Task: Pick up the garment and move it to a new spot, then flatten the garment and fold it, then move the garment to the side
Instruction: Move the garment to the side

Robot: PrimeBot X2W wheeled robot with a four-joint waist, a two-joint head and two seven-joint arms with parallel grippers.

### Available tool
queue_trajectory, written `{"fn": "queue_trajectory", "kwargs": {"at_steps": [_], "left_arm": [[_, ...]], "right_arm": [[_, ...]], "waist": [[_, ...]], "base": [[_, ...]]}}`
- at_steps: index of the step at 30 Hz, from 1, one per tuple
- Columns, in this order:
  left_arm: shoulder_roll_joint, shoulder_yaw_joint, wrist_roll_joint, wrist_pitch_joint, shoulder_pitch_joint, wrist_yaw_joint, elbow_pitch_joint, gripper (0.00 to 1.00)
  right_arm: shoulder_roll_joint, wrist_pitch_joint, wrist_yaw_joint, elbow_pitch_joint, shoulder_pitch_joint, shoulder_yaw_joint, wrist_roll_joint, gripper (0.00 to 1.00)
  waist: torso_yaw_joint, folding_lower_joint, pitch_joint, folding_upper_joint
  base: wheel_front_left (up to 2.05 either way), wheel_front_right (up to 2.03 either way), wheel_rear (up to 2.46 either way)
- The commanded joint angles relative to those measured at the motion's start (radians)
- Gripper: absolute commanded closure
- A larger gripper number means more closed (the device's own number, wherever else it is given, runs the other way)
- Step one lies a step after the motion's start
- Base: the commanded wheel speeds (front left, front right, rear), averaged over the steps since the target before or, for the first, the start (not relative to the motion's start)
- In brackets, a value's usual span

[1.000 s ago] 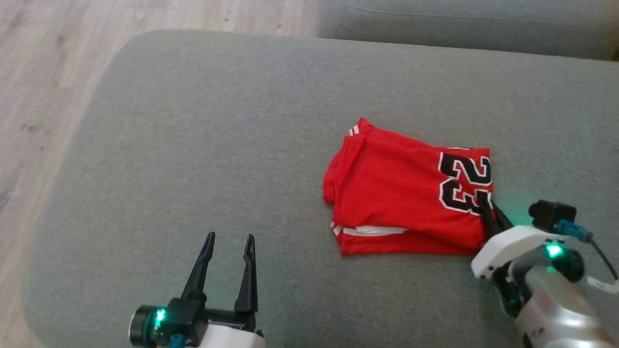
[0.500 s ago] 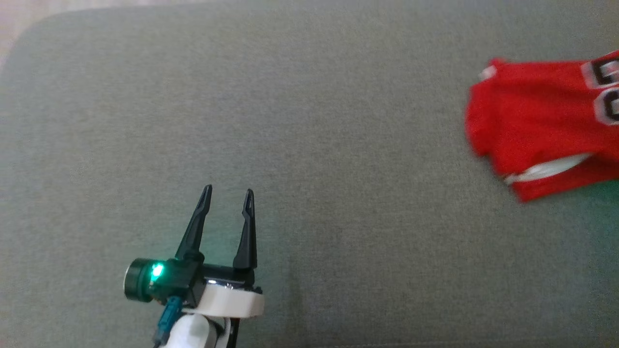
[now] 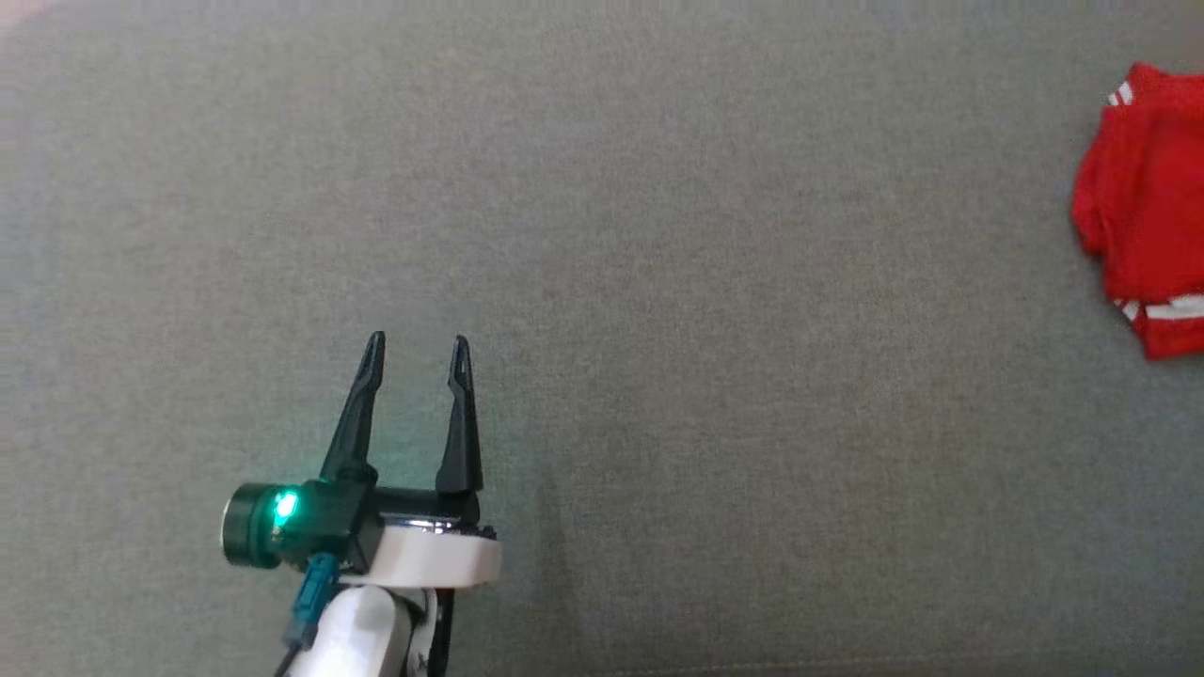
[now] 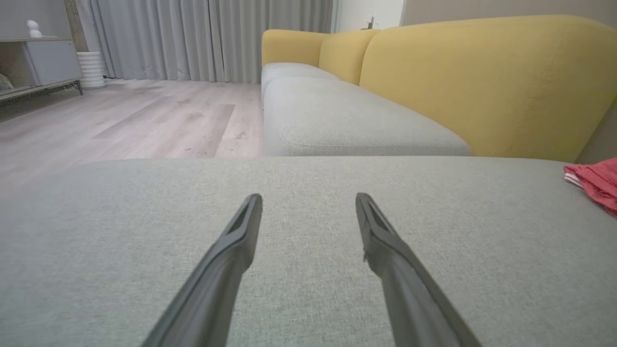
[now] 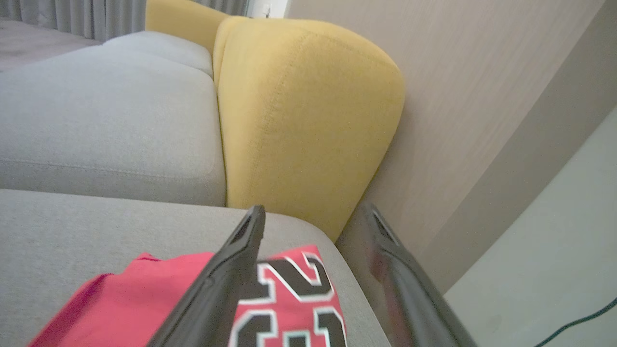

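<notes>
I read this as step 3 of the task, moving the folded jersey aside, and it looks close to done. The jersey [image 3: 1152, 235] lies folded in a compact red stack at the far right of the grey cushion [image 3: 602, 282], cut off by the right edge of the head view. In the right wrist view it sits near the cushion's end, just beside the yellow backrest [image 5: 308, 120], black digits facing up.

The right end effector [image 5: 315, 209] is spread wide, its 2 fingers apart with nothing pinched between them. One finger crosses in front of the jersey and the other hangs past the cushion's edge, over the floor by the wall. I cannot tell whether the near finger touches the cloth or hovers just above it.

The left end effector [image 3: 418, 338] is also wide and holds nothing. It points across bare cushion, well apart from the jersey, which shows as a red corner at the right edge of its own wrist view.

As I judge it, the release is made, so the next move is a clean retreat of the right arm. I would lift it up and away before swinging it back, so a fingertip cannot catch a layer and drag the fold open. The stack sits near the cushion's edge, so a sideways nudge could tip it off. The left arm need not move.
</notes>
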Motion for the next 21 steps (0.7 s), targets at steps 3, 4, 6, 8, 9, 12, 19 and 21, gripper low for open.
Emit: {"fn": "queue_trajectory", "kwargs": {"at_steps": [3,4,6,8,9,12,19,21], "left_arm": [[-0.002,0.025,-0.024,-0.01,0.014,0.008,-0.023,0.0],[-0.002,0.026,-0.035,-0.01,0.026,0.004,-0.019,0.0],[-0.002,0.031,-0.055,-0.01,0.055,-0.002,-0.017,0.0],[-0.002,0.036,-0.067,-0.01,0.092,-0.009,-0.003,0.0],[-0.002,0.041,-0.07,-0.01,0.11,-0.01,0.0,0.0],[-0.002,0.053,-0.071,-0.01,0.149,-0.011,0.002,0.0],[-0.002,0.094,-0.02,-0.01,0.209,-0.008,-0.032,0.0],[-0.002,0.104,-0.011,-0.01,0.224,-0.015,-0.042,0.0]], "right_arm": [[0.126,-0.011,-0.001,-0.14,0.146,-0.016,-0.062,0.0],[0.173,-0.011,-0.001,-0.175,0.185,-0.006,-0.067,0.0],[0.263,-0.011,-0.001,-0.245,0.265,0.027,-0.064,0.0],[0.342,-0.011,-0.001,-0.31,0.354,0.089,-0.039,0.0],[0.375,-0.011,-0.001,-0.346,0.396,0.123,-0.023,0.0],[0.434,-0.011,-0.001,-0.434,0.501,0.225,0.043,0.0],[0.508,-0.011,-0.001,-0.537,0.648,0.305,0.102,0.0],[0.525,-0.011,-0.001,-0.555,0.681,0.304,0.096,0.0]], "waist": [[0.03,0.0,-0.116,0.0],[0.035,0.0,-0.145,0.0],[0.048,0.0,-0.211,0.0],[0.061,0.0,-0.278,0.0],[0.067,0.0,-0.299,0.0],[0.086,0.0,-0.345,0.0],[0.106,0.0,-0.397,0.0],[0.107,0.0,-0.405,0.0]], "base": [[0.0,0.0,0.0],[0.0,0.0,0.0],[0.0,0.0,0.0],[0.0,0.0,0.0],[0.0,0.0,0.0],[0.0,0.0,0.0],[0.0,0.0,0.0],[0.0,0.0,0.0]]}}
